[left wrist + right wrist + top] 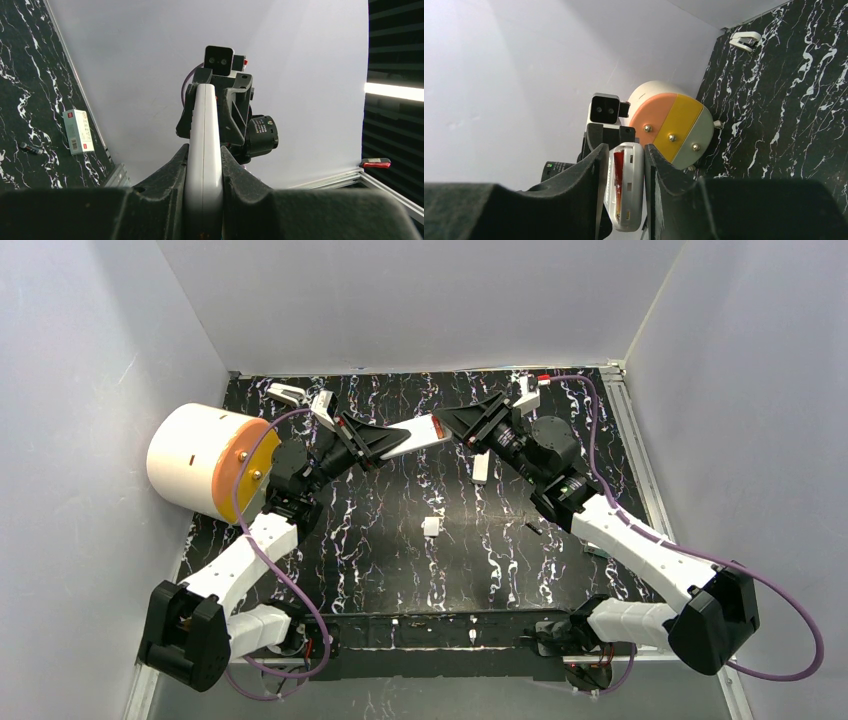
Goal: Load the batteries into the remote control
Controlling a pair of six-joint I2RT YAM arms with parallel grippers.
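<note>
Glossy smooth white plastic remote control (205, 110); matt black plastic left end effector (203, 150); marble-patterned black tabletop (480, 560)

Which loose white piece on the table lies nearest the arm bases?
The small squarish piece in the middle; the longer white piece and the white item by the far-left corner lie farther back.

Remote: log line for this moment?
remote: lifted | left hand: shut on remote | right hand: flanks its end, grip unclear | battery: red, in compartment
</note>
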